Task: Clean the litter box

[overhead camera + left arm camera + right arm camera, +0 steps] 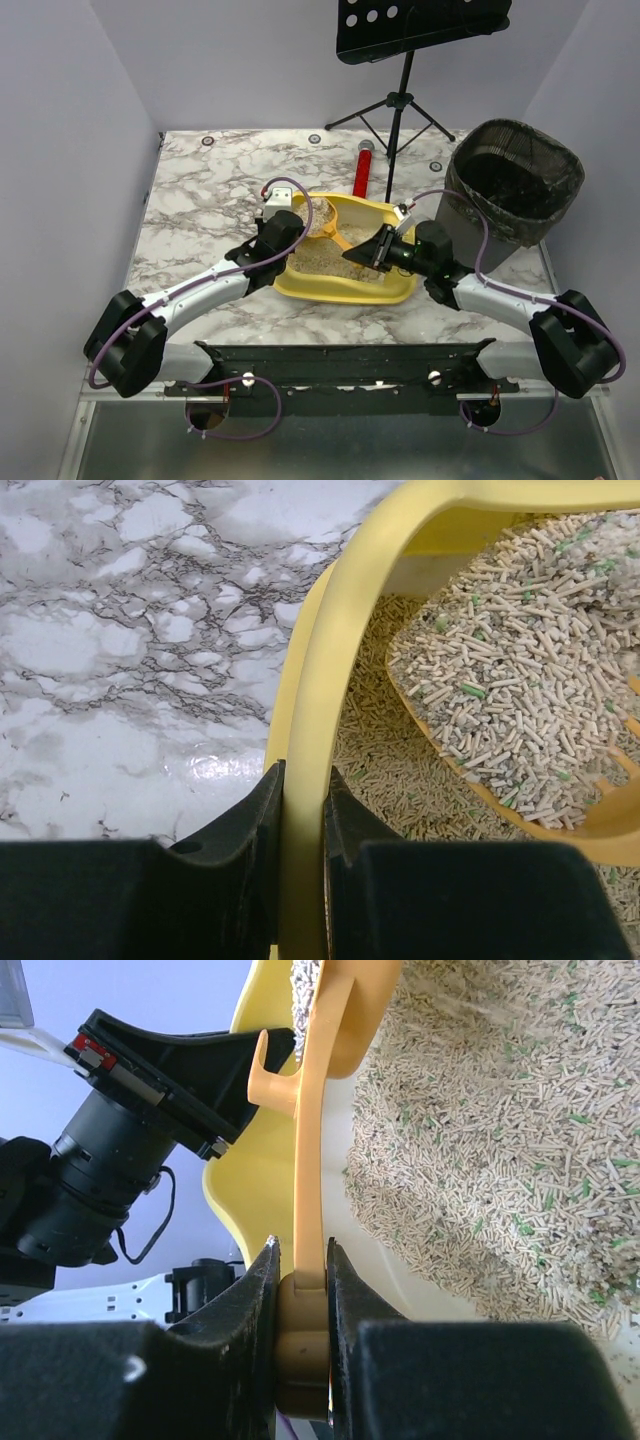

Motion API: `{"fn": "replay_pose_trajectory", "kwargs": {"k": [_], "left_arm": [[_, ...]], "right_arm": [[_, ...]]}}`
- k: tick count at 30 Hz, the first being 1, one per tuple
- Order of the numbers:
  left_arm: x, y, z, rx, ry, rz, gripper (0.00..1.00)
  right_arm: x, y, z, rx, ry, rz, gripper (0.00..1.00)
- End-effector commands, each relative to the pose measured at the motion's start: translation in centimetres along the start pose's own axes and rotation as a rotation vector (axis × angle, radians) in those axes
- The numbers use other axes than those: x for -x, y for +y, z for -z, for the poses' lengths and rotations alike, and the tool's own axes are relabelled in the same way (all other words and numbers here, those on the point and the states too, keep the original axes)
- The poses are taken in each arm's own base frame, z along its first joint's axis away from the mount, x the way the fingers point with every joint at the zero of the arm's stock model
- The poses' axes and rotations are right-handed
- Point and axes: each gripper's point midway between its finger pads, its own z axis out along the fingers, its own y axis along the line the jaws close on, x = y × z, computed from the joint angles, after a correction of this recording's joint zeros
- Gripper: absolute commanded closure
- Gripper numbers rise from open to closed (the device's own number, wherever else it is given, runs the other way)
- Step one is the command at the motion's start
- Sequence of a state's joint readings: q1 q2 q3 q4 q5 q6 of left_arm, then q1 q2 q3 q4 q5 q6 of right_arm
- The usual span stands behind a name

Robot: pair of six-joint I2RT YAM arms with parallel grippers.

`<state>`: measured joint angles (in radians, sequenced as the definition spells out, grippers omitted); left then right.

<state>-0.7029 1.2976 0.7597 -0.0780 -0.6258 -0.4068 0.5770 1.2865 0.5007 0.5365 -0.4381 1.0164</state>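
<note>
Litter box [345, 292], a yellow tray of beige pellet litter flecked with green, is set at the middle of the marbled counter [200, 220], just ahead of both arms. Its left wall is clamped between the left fingers [278, 805], with one finger outside the rim and one inside. Over the tray's right half, the handle of an orange-yellow scoop [310, 1140] is pinched tight between the right fingers [265, 1270]. The scoop's head is held over the litter bed near the left wall and is heaped with pellets. Beyond the tray on the right, a black mesh bin [520, 128] with a dark liner is placed near the counter's edge. A red cylindrical object [362, 170] is laid just behind the tray's far wall. Farthest back, a black music stand [420, 30] on a tripod is seen.
</note>
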Motion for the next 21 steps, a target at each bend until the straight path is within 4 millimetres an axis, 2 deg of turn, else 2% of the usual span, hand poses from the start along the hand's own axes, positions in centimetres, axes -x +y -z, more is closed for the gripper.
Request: {"fn": "replay_pose_trajectory", "kwargs": {"k": [1,4,15,21], "left_arm": [[1.4,-0.2,0.2,-0.015,-0.027,0.122,1.0],[1.1,-0.2,0.0,-0.013,-0.016,0.131,1.0],[0.9,-0.6,-0.3,-0.017,0.013,0.162,1.0],[0.9,-0.8,-0.4,-0.02,0.021,0.164,1.0]], "right_arm": [[1.1,1.1,0.9,0.023,-0.058,0.072,0.99],[0.8,0.8,1.4,0.006,-0.059,0.072,0.99],[0.2,2.4,3.6,0.039,-0.057,0.1,0.99],[-0.7,1.8,4.3,0.027,-0.039,0.074,0.99]]}}
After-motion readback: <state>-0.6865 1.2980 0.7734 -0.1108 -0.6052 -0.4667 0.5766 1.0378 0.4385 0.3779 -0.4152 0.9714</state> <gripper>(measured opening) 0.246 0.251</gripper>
